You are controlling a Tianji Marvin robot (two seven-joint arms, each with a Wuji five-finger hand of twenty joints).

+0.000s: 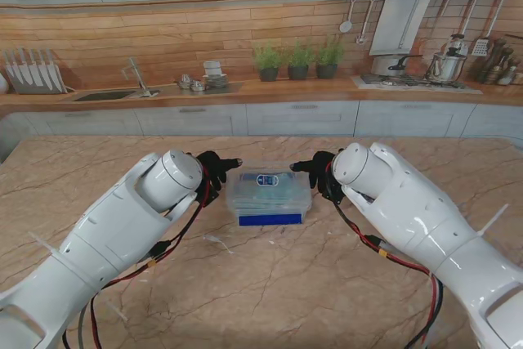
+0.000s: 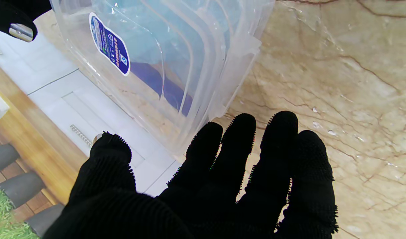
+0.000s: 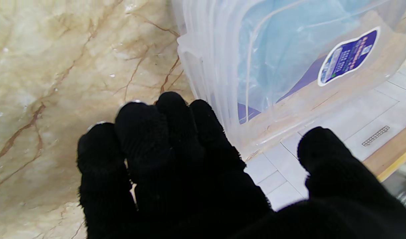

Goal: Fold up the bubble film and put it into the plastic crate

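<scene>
- A kitchen backdrop with wooden counter and cabinets stands behind the beige marble desk (image 1: 270,284).
- The black-gloved left hand (image 1: 214,171) and right hand (image 1: 320,174) flank the clear plastic crate (image 1: 269,195), fingers spread, holding nothing.
- Pale blue bubble film (image 3: 289,49) apparently lies inside already; keep both hands clear of the crate walls when backing off.

Both white arms reach forward from the near corners and angle in toward each other, wrists level. The left hand (image 1: 214,171) in its black glove is spread, fingers (image 2: 238,139) extended side by side and thumb held wide. The right hand (image 1: 320,173) mirrors it, fingers (image 3: 169,116) bunched close together, thumb apart. Neither hand holds anything; palms face inward.
</scene>
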